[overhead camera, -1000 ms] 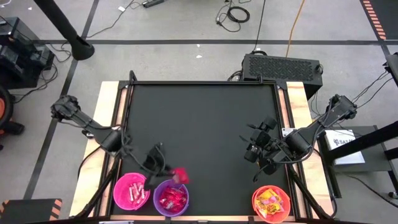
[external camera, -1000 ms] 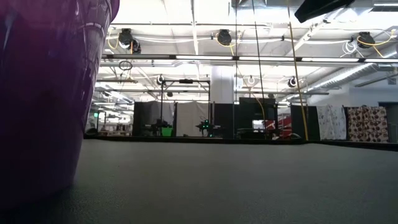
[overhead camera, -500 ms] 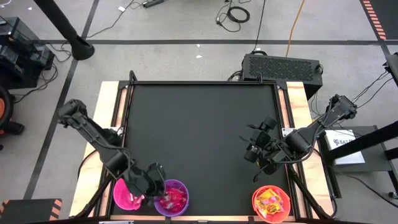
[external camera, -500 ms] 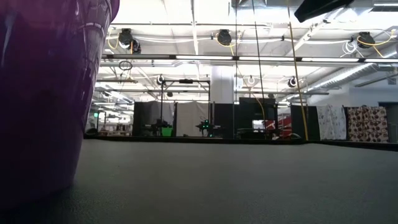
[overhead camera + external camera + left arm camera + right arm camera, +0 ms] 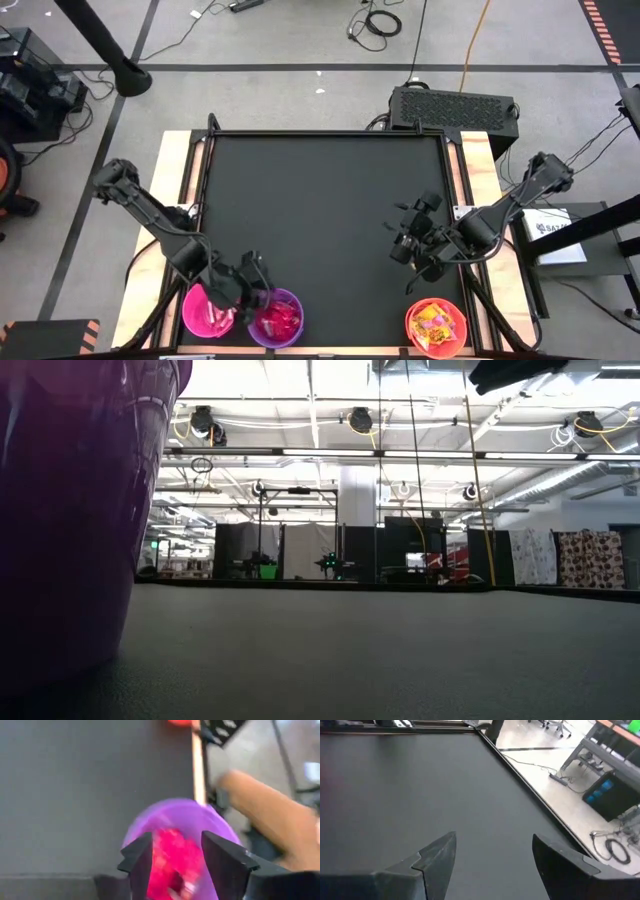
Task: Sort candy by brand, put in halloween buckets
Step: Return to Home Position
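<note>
Three buckets stand along the table's near edge. The hot pink bucket (image 5: pixel 203 312) holds pale packets, the purple bucket (image 5: pixel 285 303) holds red candy (image 5: pixel 278 320), and the orange-red bucket (image 5: pixel 437 310) holds yellow packets. My left gripper (image 5: pixel 256 296) hangs over the purple bucket's left rim, open. In the left wrist view its fingers (image 5: pixel 176 837) stand apart above the purple bucket (image 5: pixel 165 807), with the red candy (image 5: pixel 175 857) seen between them. My right gripper (image 5: pixel 405 247) is open over bare mat, above the orange-red bucket's far side; its fingers (image 5: pixel 492 837) hold nothing.
The black mat (image 5: pixel 320 200) fills the table inside a raised frame. The low view shows the purple bucket's wall (image 5: pixel 60 510) close by on the left and part of the right arm (image 5: pixel 510 372) overhead. A black box (image 5: pixel 452 108) sits beyond the far edge.
My left gripper has moved toward the near-left, from the purple bucket's far rim down over the pink and purple buckets. The red packet that showed at its fingertips a second ago no longer shows there. My right gripper has barely moved.
</note>
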Robot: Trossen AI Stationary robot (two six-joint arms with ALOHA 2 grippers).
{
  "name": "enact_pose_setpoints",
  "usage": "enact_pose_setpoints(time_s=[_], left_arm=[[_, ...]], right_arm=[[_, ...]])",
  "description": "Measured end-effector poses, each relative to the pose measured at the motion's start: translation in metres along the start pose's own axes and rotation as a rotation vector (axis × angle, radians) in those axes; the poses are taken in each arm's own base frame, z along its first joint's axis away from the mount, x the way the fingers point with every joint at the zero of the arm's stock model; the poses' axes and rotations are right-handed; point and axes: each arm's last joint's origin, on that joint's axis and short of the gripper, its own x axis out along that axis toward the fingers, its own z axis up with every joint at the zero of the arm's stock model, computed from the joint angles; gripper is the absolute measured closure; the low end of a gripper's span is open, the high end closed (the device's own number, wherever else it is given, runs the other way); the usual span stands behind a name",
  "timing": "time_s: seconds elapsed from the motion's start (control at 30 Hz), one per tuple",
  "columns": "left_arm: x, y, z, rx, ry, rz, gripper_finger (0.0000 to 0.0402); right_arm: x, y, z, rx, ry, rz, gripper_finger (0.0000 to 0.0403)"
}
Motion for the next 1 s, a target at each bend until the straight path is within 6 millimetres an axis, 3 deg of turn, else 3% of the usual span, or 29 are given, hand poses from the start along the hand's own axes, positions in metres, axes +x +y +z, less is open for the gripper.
enact_pose_setpoints(time_s=[0.1, 0.27, 0.43, 0.53, 0.63, 0.83, 1.0], left_arm=[[-0.013, 0.005, 0.014, 0.132, -0.144, 0.108, 0.0230], [-0.034, 0.029, 0.059, 0.382, -0.285, 0.200, 0.0261], [-0.046, 0.069, 0.109, 0.434, -0.472, 0.301, 0.0325], [-0.046, 0.090, 0.122, 0.470, -0.517, 0.303, 0.0375], [-0.043, 0.107, 0.123, 0.450, -0.519, 0.342, 0.0394], [-0.036, 0.132, 0.099, 0.533, -0.581, 0.312, 0.0398], [-0.025, 0.154, 0.070, 0.481, -0.665, 0.282, 0.0398]], right_arm=[[0.003, 0.008, 0.002, -0.063, -0.019, 0.015, 0.0150], [0.003, 0.018, 0.018, -0.229, -0.121, 0.080, 0.0168], [0.002, 0.005, 0.041, -0.261, -0.210, 0.161, 0.0261], [0.016, 0.003, 0.034, -0.306, -0.205, 0.171, 0.0340], [0.036, 0.004, 0.012, -0.363, -0.194, 0.134, 0.0392], [0.070, -0.001, -0.026, -0.329, -0.331, 0.266, 0.0398], [0.091, -0.014, -0.055, -0.247, -0.503, 0.420, 0.0401]])
